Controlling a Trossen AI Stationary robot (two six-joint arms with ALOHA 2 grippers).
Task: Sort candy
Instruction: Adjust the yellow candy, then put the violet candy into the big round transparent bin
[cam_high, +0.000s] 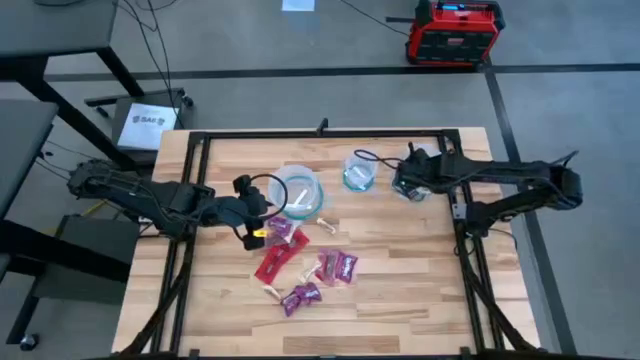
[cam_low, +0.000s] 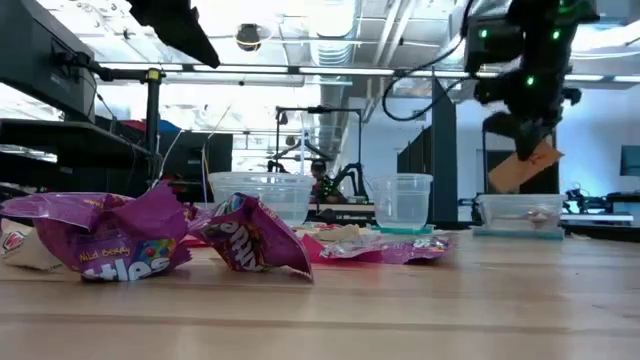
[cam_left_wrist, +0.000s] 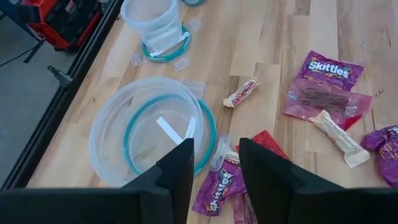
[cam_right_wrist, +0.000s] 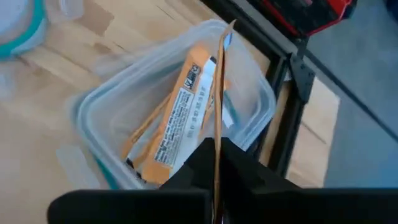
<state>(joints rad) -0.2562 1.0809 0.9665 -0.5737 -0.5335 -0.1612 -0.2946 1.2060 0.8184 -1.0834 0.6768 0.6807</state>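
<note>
- Nearest the low camera, two crumpled purple Skittles packets (cam_low: 130, 245) lie on the wooden table (cam_high: 400, 300), just beside each other.
- From above, these belong to a loose scatter of candy (cam_high: 300, 268) on the table's middle: red packets (cam_high: 270, 265), purple ones and a pale white wrapper (cam_left_wrist: 339, 138), all on the near side of the large round container (cam_high: 300, 190).
- Just at that container's near-left edge, the left gripper (cam_left_wrist: 214, 171) hangs over a purple packet (cam_left_wrist: 217, 186) and a red one beside it; its fingers (cam_left_wrist: 180, 168) stand a narrow gap apart and grip nothing.
- Inside the large round container lies one slim white strip (cam_left_wrist: 169, 129); whether it is a sweet I cannot tell.
- Beyond it, to the right, stands a smaller clear cup (cam_high: 360, 172) with a teal rim, and a small white-and-red bar (cam_left_wrist: 241, 92) lies on the wood between the cup and the scatter.
- Farther right of the cup sits a clear rectangular tub (cam_right_wrist: 124, 106), holding orange-white bar wrappers (cam_right_wrist: 186, 118).
- Above that tub, the right gripper (cam_right_wrist: 217, 168) pinches one orange bar wrapper (cam_low: 525, 165) edge-on, clamped tight on it; in the low view the wrapper dangles clear above the tub's rim.
</note>
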